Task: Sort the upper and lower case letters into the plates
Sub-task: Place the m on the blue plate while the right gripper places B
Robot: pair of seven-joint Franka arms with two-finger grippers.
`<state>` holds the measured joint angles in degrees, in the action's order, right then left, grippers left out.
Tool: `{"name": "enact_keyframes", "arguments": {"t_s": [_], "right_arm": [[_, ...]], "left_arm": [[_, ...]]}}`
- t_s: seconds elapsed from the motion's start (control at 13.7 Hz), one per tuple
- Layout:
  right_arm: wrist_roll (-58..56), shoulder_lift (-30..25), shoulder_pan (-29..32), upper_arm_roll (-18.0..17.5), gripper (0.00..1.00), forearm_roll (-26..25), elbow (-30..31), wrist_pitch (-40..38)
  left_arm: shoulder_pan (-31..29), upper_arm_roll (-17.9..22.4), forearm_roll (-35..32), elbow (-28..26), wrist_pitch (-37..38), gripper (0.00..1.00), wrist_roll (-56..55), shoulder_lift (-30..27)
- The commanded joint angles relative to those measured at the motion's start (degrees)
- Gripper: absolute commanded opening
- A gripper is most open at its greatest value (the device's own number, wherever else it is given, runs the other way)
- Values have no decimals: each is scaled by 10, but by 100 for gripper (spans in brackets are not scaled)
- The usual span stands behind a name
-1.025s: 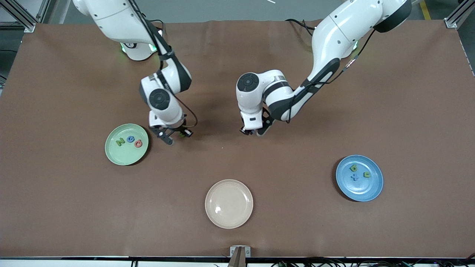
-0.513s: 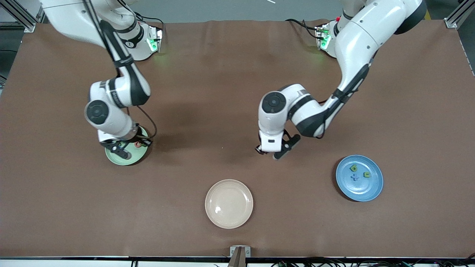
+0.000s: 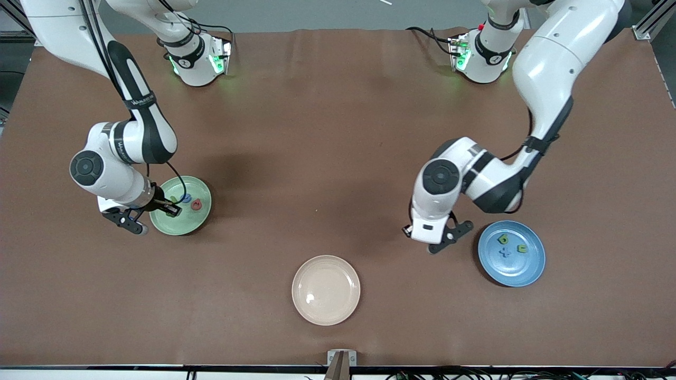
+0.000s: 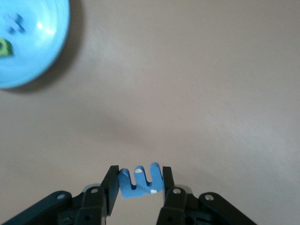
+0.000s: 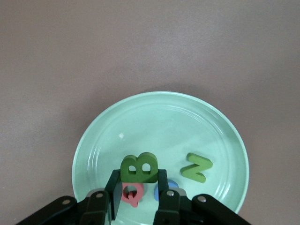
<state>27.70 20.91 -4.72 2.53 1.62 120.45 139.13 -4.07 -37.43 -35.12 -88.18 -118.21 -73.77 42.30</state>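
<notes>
My right gripper [image 3: 170, 210] is shut on a green letter B [image 5: 139, 168] and holds it over the pale green plate [image 3: 182, 227]. In the right wrist view the gripper [image 5: 139, 177] is above that plate [image 5: 108, 136], which holds a green N [image 5: 197, 167], a red Q [image 5: 132, 194] and a blue letter [image 5: 171, 186]. My left gripper [image 3: 407, 230] is shut on a blue letter [image 4: 139, 182] above the bare table, beside the blue plate [image 3: 512, 272]. That plate [image 4: 42, 51] holds two green letters and a blue x [image 4: 14, 21].
A cream-beige plate [image 3: 326, 290] lies empty near the front camera, midway between the two coloured plates. The brown table mat [image 3: 327, 158] shows no loose letters.
Both arms swung outward from the table's middle. The right gripper carried the green B over the pale green plate. The left gripper carried the blue letter toward the blue plate.
</notes>
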Motion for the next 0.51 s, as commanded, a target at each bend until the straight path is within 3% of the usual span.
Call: {"name": "enact_keyframes", "arguments": {"t_s": [0.0, 0.44], "right_arm": [[-2, 19, 14, -11, 1, -6, -4, 17], [0, 54, 21, -11, 1, -1, -7, 52]], "left_arm": [[-47, -8, 16, -7, 39, 2, 88, -20], [-154, -15, 19, -19, 38, 3, 268, -13]]}}
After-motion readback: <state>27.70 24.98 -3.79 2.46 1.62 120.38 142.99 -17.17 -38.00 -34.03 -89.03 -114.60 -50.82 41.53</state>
